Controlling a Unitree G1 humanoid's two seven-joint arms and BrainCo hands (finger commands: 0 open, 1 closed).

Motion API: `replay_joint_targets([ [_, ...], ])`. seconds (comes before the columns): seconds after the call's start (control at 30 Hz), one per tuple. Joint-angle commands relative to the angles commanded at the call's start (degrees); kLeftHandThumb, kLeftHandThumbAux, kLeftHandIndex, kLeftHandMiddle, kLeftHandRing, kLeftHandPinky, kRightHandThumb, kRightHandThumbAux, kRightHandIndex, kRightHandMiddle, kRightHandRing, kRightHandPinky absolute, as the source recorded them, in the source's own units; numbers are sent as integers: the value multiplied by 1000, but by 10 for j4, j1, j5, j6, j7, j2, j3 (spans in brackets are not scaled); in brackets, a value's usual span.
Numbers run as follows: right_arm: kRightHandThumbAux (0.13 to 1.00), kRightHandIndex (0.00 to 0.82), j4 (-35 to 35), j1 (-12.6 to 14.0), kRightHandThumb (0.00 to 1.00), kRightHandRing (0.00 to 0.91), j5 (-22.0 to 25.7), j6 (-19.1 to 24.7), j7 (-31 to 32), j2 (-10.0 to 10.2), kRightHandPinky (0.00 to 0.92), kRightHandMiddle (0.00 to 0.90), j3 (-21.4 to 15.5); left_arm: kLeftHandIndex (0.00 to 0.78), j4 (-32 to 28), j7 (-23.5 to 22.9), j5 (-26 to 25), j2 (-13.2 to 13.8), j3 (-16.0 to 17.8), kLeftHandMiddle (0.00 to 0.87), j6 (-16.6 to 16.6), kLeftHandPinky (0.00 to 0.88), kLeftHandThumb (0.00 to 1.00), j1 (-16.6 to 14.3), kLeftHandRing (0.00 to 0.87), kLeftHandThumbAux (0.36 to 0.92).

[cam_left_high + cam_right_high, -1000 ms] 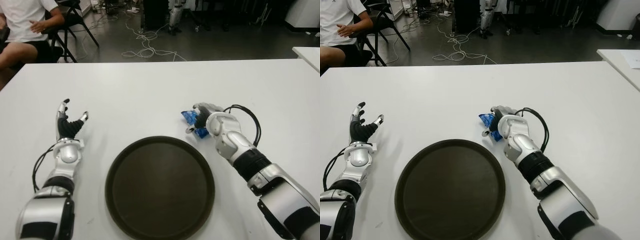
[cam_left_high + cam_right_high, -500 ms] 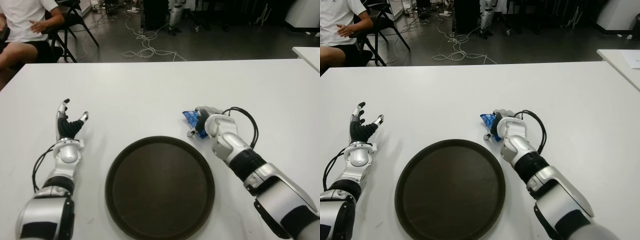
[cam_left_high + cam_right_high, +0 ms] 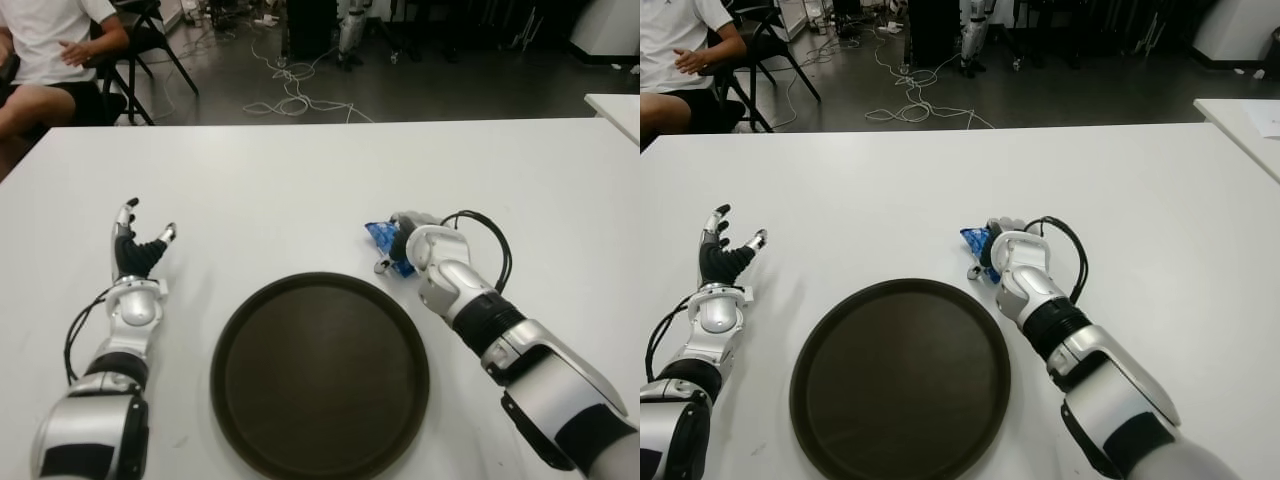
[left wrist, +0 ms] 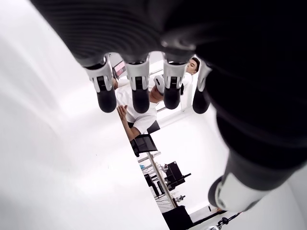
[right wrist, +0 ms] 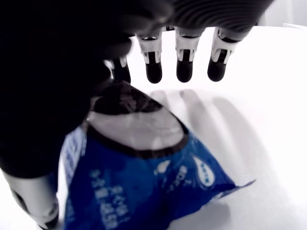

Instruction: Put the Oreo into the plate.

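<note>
The Oreo, a blue packet point(image 3: 379, 236) point(image 5: 144, 187), lies on the white table point(image 3: 300, 180) just beyond the far right rim of the round dark plate point(image 3: 320, 370). My right hand point(image 3: 398, 244) is over it from the right. In the right wrist view its fingers point(image 5: 184, 67) stretch straight out past the packet and the thumb point(image 5: 33, 211) hangs beside it, not closed on it. The packet's right part is hidden under the palm. My left hand point(image 3: 138, 245) shows to the left of the plate, fingers point(image 4: 139, 98) spread and holding nothing.
A person point(image 3: 50, 50) sits on a chair beyond the table's far left corner. Cables point(image 3: 290, 100) trail on the floor behind the table. The corner of another white table point(image 3: 615, 105) shows at the right edge.
My right wrist and forearm have swung a little to the left and closer to the packet. The packet has stayed in about the same spot. The left hand has not moved.
</note>
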Motion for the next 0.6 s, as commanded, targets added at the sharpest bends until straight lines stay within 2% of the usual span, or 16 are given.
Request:
replay_joint_targets([
  [0.6, 722, 26, 63, -20, 0, 4, 19, -31, -22, 10, 0, 12, -22, 57, -2, -5, 1, 2, -1, 72, -5, 33, 0, 1, 49, 760],
])
